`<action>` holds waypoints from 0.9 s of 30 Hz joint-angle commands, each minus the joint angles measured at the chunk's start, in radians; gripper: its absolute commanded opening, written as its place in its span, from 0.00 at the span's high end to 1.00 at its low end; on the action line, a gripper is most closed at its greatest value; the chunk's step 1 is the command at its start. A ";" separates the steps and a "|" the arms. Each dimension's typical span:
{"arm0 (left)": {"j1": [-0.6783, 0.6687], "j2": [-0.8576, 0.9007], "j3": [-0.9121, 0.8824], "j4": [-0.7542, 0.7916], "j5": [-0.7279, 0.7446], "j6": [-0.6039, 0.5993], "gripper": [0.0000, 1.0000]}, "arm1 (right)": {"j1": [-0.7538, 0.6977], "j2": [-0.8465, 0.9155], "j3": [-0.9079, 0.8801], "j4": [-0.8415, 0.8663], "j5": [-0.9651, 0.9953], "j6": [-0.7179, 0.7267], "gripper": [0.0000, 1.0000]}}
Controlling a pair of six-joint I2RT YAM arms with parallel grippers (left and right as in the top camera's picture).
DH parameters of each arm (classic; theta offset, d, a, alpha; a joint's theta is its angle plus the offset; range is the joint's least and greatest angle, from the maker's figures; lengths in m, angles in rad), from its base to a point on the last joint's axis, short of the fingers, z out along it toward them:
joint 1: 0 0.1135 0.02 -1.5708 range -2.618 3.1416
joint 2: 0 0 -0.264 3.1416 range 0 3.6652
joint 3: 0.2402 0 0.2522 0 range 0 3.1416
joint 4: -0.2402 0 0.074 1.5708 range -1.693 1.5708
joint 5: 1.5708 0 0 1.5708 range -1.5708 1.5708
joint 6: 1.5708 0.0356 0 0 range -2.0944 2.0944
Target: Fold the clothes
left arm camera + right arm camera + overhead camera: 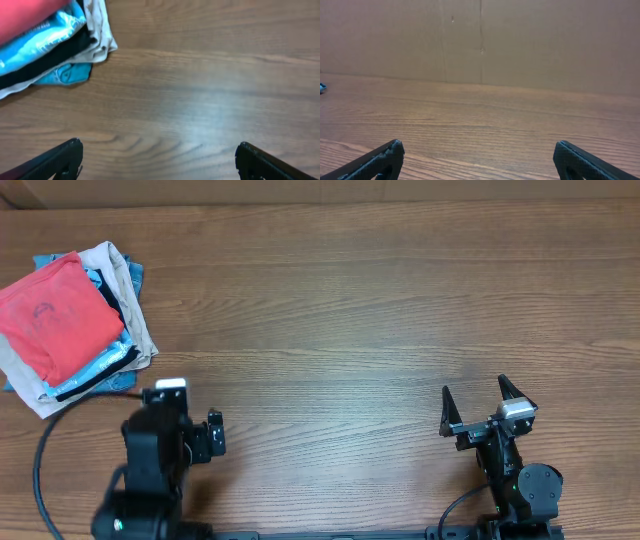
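well, both sets of jaws are spread wide and holding nothing. on the left gripper (159, 147) i see only the two dark fingertips at the bottom corners of my wrist view, with bare wood between them. the right gripper (474, 388) stands the same way, its fingers parted over plain table (350, 300) with a brown wall beyond.

ahead of the left jaws and off to their left side sits a stack of clothes. the nearest corner of it is near but not touching. the red t-shirt (50, 320) lies on top of that stack, looking already doubled into a rough square. under it i can make out a light blue shirt (50, 30), something black, and a beige garment (112, 268) wrapping the outside. from the right jaws the stack is well apart, far across the table to their left.

i judge the red shirt to be light, limp cotton. it will sag and drape the moment it is lifted, and it will slide easily over the layer beneath. i would pinch it at a free edge or corner on the side nearest the left jaws, taking red cloth only. the blue shirt pokes out just under that edge, so a deep bite risks dragging it along. whether the shirt needs spreading out flat first, i cannot tell from here.
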 commanded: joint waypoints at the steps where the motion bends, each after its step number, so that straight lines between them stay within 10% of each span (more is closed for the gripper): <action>1: 0.019 -0.122 -0.113 0.084 0.023 -0.024 0.00 | -0.005 -0.005 -0.010 0.002 -0.008 -0.003 0.00; 16: 0.098 -0.540 -0.591 0.761 0.040 -0.016 0.00 | -0.005 -0.005 -0.010 0.002 -0.008 -0.003 0.00; 27: 0.113 -0.546 -0.586 0.732 0.106 0.112 0.00 | -0.005 -0.005 -0.010 0.002 -0.008 -0.003 0.00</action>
